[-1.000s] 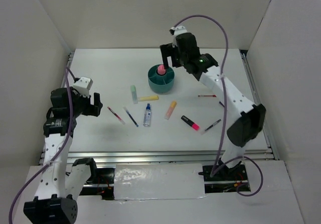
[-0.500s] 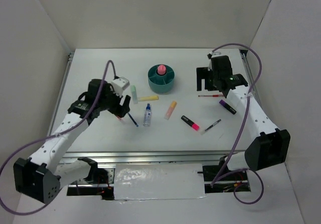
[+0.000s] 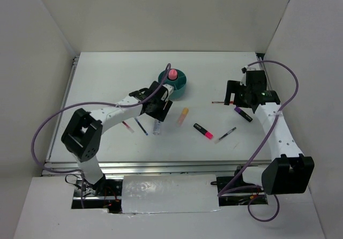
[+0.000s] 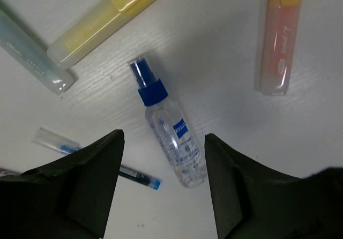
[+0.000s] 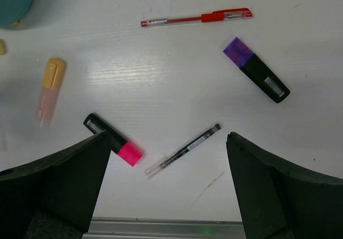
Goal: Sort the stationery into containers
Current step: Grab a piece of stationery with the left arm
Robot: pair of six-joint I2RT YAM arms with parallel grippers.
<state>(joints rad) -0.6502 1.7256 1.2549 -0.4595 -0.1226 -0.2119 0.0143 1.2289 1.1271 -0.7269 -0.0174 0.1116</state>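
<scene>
1. The left gripper [image 4: 163, 140] has swung in from well left of the teal organizer [image 3: 181, 87]. It now hangs, fingers spread, over the blue-capped bottle [image 4: 170, 137] lying just on the organizer's near side.
2. The right gripper [image 5: 167, 138], likewise spread and empty, has withdrawn to the organizer's right, leaving a pink marker [image 3: 172, 74] standing in its central cup.
3. That looks like one item sorted, with the bottle likely next.

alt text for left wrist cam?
Open left gripper hovers above a clear spray bottle with a blue cap, lying on the white table between its two dark fingers. A yellow marker and pale green marker lie upper left, orange marker upper right, a blue pen lower left.
</scene>
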